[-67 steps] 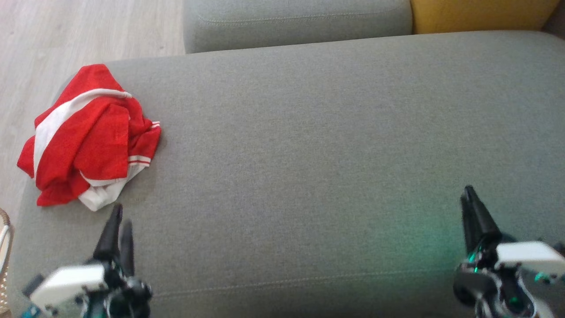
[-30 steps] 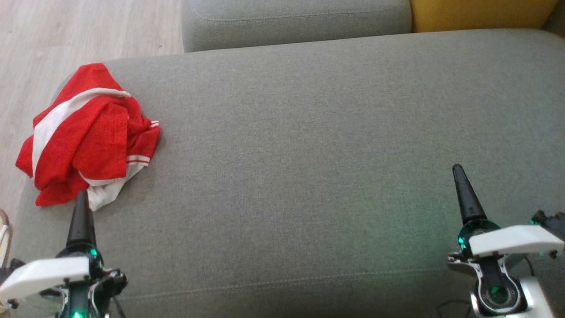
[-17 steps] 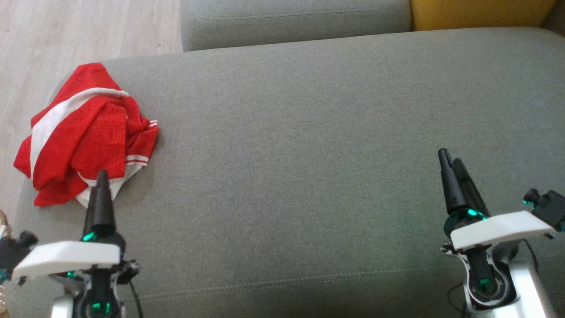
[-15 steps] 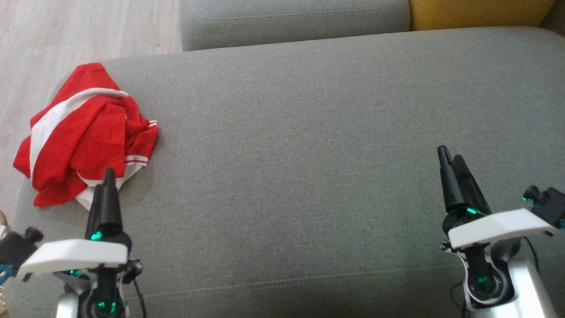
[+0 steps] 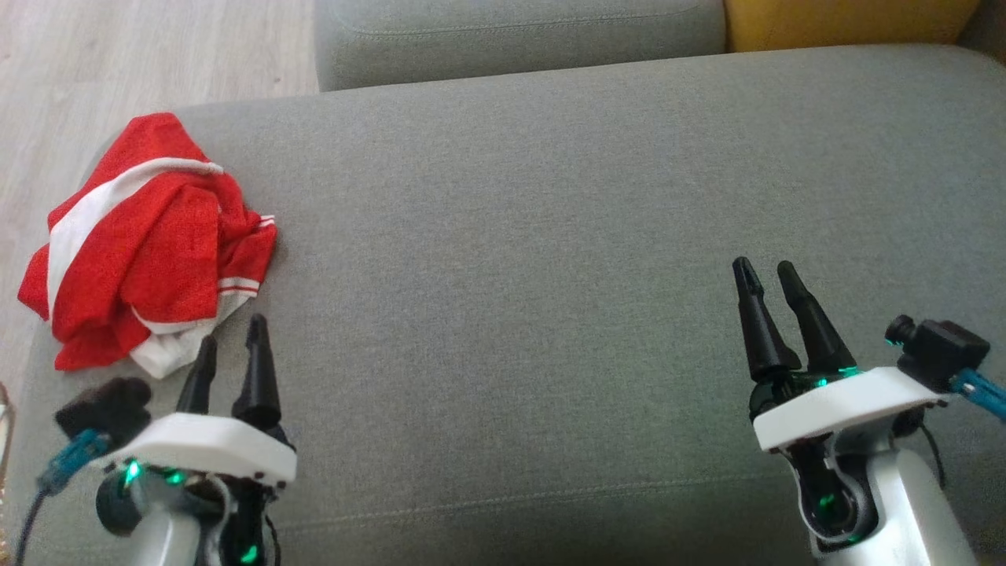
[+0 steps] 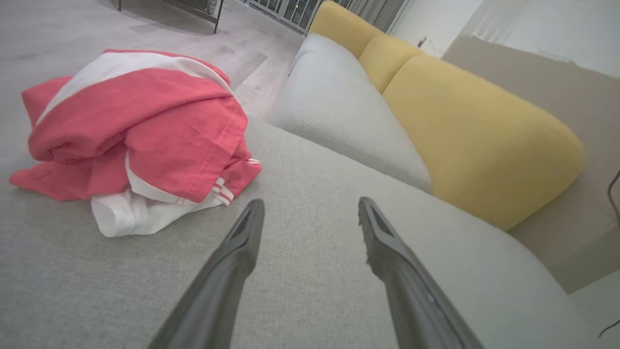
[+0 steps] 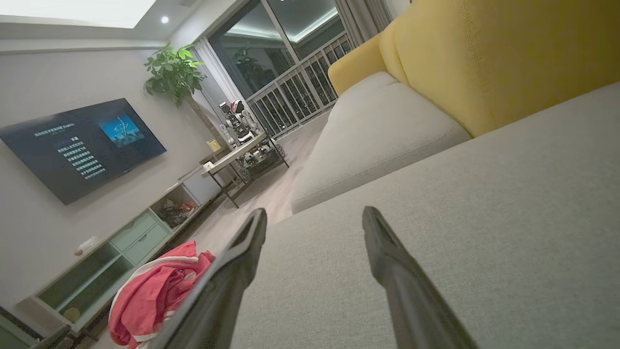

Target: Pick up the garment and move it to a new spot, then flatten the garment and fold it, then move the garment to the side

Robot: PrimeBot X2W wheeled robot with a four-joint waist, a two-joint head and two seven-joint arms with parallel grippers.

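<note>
The garment (image 5: 145, 244) is a crumpled red piece with white stripes and a white hem, heaped at the left end of the grey sofa seat (image 5: 534, 259). It also lies at the upper left of the left wrist view (image 6: 131, 135) and at the lower left of the right wrist view (image 7: 155, 291). My left gripper (image 5: 232, 330) hovers open just in front of the garment's near edge, nothing between its fingers (image 6: 242, 242). At the lower right, far from the garment, my right gripper (image 5: 766, 267) is open and empty above bare seat.
A second grey cushion (image 5: 519, 35) and yellow back cushions (image 5: 849, 23) lie beyond the seat. Pale wood floor (image 5: 118, 71) borders the seat's left end. A TV (image 7: 82, 145), a low cabinet (image 7: 106, 252) and a plant (image 7: 174, 72) stand across the room.
Both grippers have rolled about their wrists so each pair of fingers now shows spread side by side. The left gripper shifted right, just off the hem; the right moved forward and left. The camera drifted slightly.
</note>
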